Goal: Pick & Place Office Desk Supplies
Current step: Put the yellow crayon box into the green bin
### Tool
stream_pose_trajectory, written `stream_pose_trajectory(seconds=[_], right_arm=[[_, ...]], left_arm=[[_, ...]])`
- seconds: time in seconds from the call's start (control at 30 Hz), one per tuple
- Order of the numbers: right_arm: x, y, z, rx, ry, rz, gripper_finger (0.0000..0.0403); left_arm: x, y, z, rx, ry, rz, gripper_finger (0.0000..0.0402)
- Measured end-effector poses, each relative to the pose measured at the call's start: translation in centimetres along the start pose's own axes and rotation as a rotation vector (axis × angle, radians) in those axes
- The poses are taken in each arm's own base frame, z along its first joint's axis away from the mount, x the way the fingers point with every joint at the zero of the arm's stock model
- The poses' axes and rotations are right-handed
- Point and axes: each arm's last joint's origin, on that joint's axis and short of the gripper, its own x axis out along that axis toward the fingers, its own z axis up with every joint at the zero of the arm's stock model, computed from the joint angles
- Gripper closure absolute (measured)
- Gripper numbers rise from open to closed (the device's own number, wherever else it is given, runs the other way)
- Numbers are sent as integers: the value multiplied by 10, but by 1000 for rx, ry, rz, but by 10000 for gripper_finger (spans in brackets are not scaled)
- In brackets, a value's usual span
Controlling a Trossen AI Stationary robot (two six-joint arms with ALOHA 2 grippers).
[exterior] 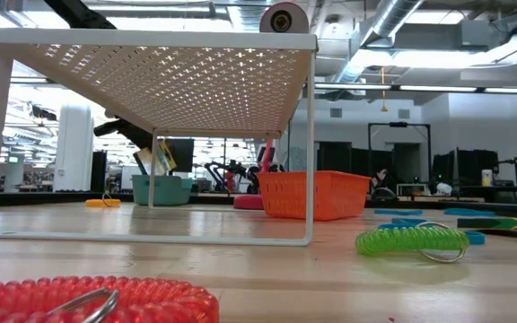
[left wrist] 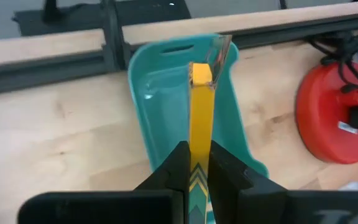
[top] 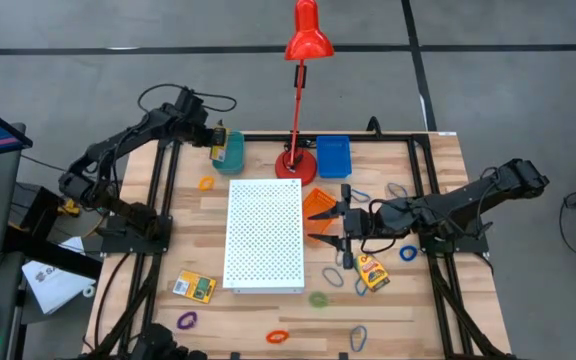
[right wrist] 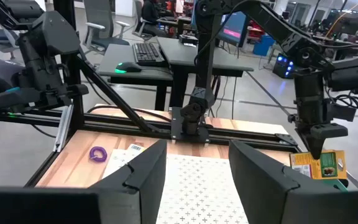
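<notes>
Overhead camera first: my left gripper [top: 218,141] sits at the far left corner of the table, right over the teal bin [top: 233,151], and it is clenched on one of the small yellow-and-green boxes [top: 218,143]. From the left wrist camera I see that box [left wrist: 200,118] edge-on, pinched between the two dark fingers [left wrist: 174,168] and sticking out over the open teal bin [left wrist: 166,106], with the red lamp base [left wrist: 334,118] off to one side. The right wrist camera confirms it from across the table: the left gripper [right wrist: 319,149] points down with the printed box [right wrist: 321,165] hanging from its tips.

My right gripper [top: 340,226] is held high over the table, just beside the orange basket [top: 318,207], between the white perforated board [top: 265,234] and a second box [top: 371,271]. Its fingers [right wrist: 143,171] are spread apart with nothing between them.

A third box [top: 194,287] lies flat near the board's near left corner. Loops are scattered over the wood: an orange one [top: 206,183] near the teal bin, a purple one [top: 186,321], a red-orange one [top: 277,336], a green one [top: 318,298] and a blue one [top: 408,253] by the right arm. A blue bin [top: 333,156] stands beside the red lamp [top: 301,90].

From the low camera, the green loop [exterior: 413,240] and the red-orange loop [exterior: 88,301] lie close in front, with the orange basket [exterior: 312,194] behind.
</notes>
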Motion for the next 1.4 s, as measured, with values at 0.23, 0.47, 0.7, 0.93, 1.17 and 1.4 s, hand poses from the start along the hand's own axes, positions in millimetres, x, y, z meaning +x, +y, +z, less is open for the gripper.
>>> stream_pose_trajectory(seconds=[0.23,0.47,0.7,0.93,1.17,1.4], right_arm=[[0,0,1,14,-9,7,233],[-1,2,2,28,-20,15,233],[-1,2,3,36,-29,14,233],[0,2,3,39,-35,14,233],[0,2,3,39,-35,14,233],[0,2,3,54,-28,15,233]], left_arm=[[-1,5,-13,-20,-56,-34,363],[-2,7,-20,-14,-116,-64,339],[-15,4,-19,-2,-179,-88,316],[-30,-2,-22,42,-230,-115,300],[-55,-22,-39,207,-219,-258,293],[-77,-40,-97,478,81,-345,295]])
